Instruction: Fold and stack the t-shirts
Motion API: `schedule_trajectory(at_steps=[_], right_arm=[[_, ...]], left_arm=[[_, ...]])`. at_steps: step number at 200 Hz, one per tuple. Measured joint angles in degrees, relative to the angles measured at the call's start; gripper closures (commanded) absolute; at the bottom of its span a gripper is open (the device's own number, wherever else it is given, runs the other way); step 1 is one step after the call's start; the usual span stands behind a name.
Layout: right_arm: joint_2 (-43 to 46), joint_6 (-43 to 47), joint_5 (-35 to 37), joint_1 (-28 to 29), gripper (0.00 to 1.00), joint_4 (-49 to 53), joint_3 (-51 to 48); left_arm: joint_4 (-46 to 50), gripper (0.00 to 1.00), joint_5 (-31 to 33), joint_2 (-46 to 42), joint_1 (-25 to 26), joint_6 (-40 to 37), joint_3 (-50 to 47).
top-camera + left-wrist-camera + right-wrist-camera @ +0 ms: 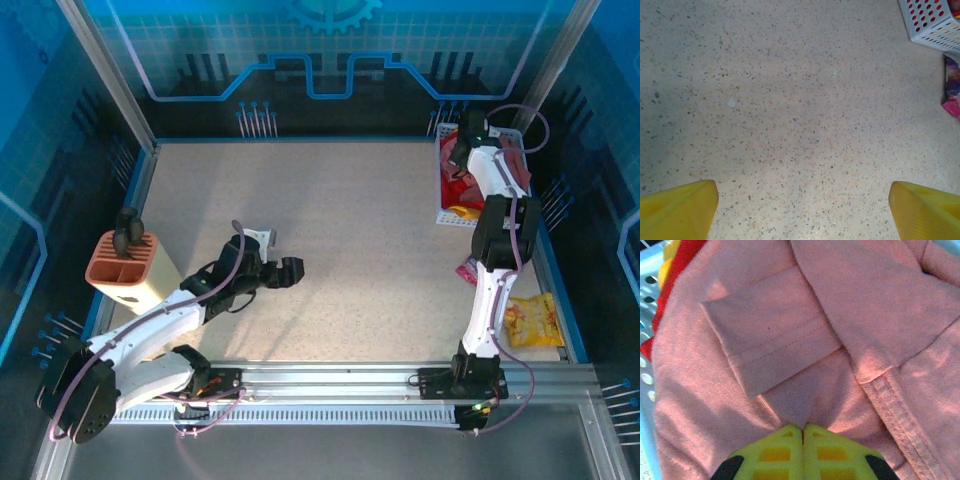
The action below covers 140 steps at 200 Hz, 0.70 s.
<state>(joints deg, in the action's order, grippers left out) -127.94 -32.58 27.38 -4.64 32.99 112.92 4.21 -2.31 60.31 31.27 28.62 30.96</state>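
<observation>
Overhead, a speckled beige table point(350, 220) sits inside blue-lit walls point(200, 50) with metal framing. At far right a white perforated basket point(443, 214) holds the shirts: a soft knit pink shirt point(880, 305) with a stitched sleeve hem lies on top, and a red shirt point(677, 270) is bunched at its edge. The right gripper point(802, 429) has its fingers pressed together, pinching a pucker of pink cloth. The left gripper point(800, 212) is spread wide over bare table. Crinkly packets point(530, 320) lie near right; an orange holder point(122, 268) stands left.
</observation>
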Motion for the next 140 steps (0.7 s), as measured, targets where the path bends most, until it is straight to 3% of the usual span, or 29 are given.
schedule_trajectory(at_steps=[34,89,140], right_arm=[[4.5,0.5,3.1,1.4,1.0,-2.5,-3.5],[18.9,3.5,6.7,4.1,1.0,-10.0,-14.4],[34.7,13.3,10.0,14.0,1.0,-21.2,-29.8]], left_arm=[[0.0,0.11,-0.5,0.2,0.0,0.0,0.0],[3.7,0.07,0.4,-2.7,0.0,-0.8,0.5],[5.7,0.07,0.4,-4.0,-1.0,-1.7,3.5]])
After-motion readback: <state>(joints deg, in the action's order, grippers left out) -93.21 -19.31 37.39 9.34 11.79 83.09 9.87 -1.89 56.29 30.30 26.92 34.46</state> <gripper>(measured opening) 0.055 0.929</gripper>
